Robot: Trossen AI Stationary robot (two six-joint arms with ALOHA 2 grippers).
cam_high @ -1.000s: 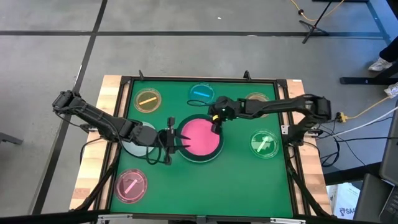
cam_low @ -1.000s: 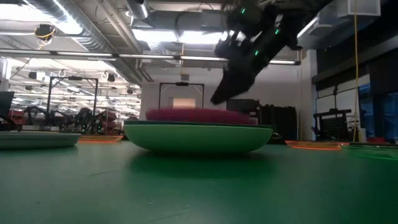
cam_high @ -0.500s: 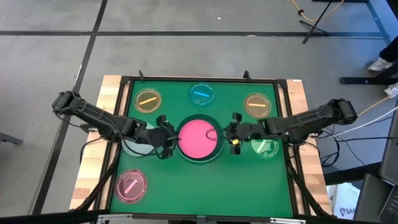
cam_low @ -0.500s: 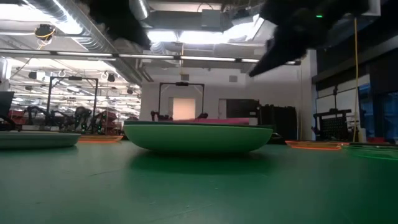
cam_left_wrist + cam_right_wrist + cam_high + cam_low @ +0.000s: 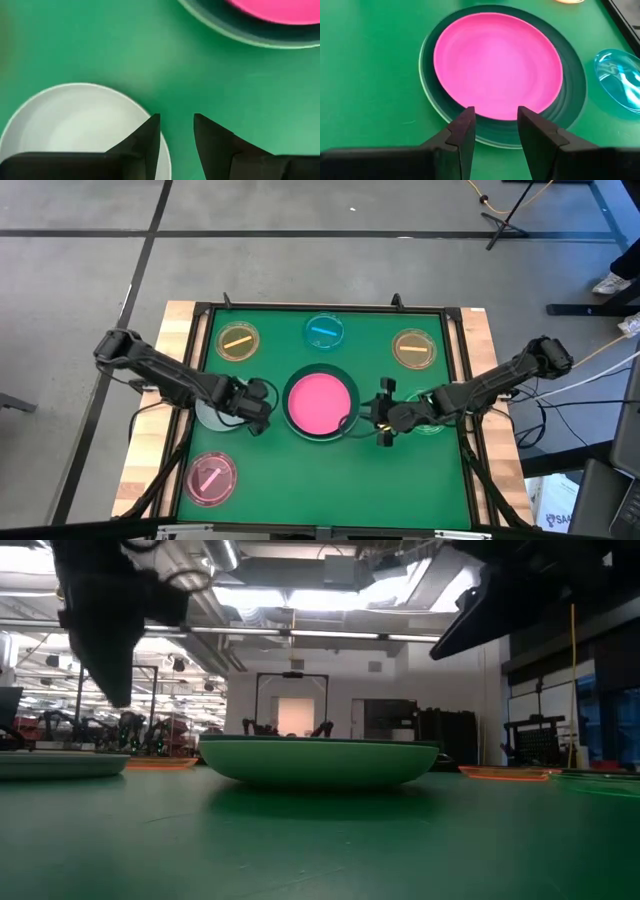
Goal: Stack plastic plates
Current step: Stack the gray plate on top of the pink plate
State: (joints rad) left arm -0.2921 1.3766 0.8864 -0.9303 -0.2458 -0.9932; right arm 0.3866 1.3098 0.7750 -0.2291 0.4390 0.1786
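Note:
The pink plate (image 5: 320,402) lies in the dark teal plate (image 5: 570,105), which sits in the light green plate (image 5: 320,762) at the table's middle. My left gripper (image 5: 262,408) (image 5: 176,135) is open and hangs above the rim of the small grey plate (image 5: 75,130), left of the stack. My right gripper (image 5: 383,418) (image 5: 495,125) is open just right of the stack and touches nothing. The small green plate (image 5: 432,420) lies partly under the right arm. In the low view the left gripper (image 5: 110,630) stands well above the table.
Small plates rest flat on the green mat: orange (image 5: 238,340), blue (image 5: 324,330) and brown (image 5: 413,348) along the far side, pink (image 5: 210,477) at the near left. A black frame (image 5: 460,360) borders the mat. Bare mat lies on the near side of the stack.
The pink plate has sunk into the teal plate; its rim no longer shows above the stack in the low view. My right gripper has moved from the pink plate's far rim round to the stack's right side. My left gripper has drawn back left from the stack, over the grey plate.

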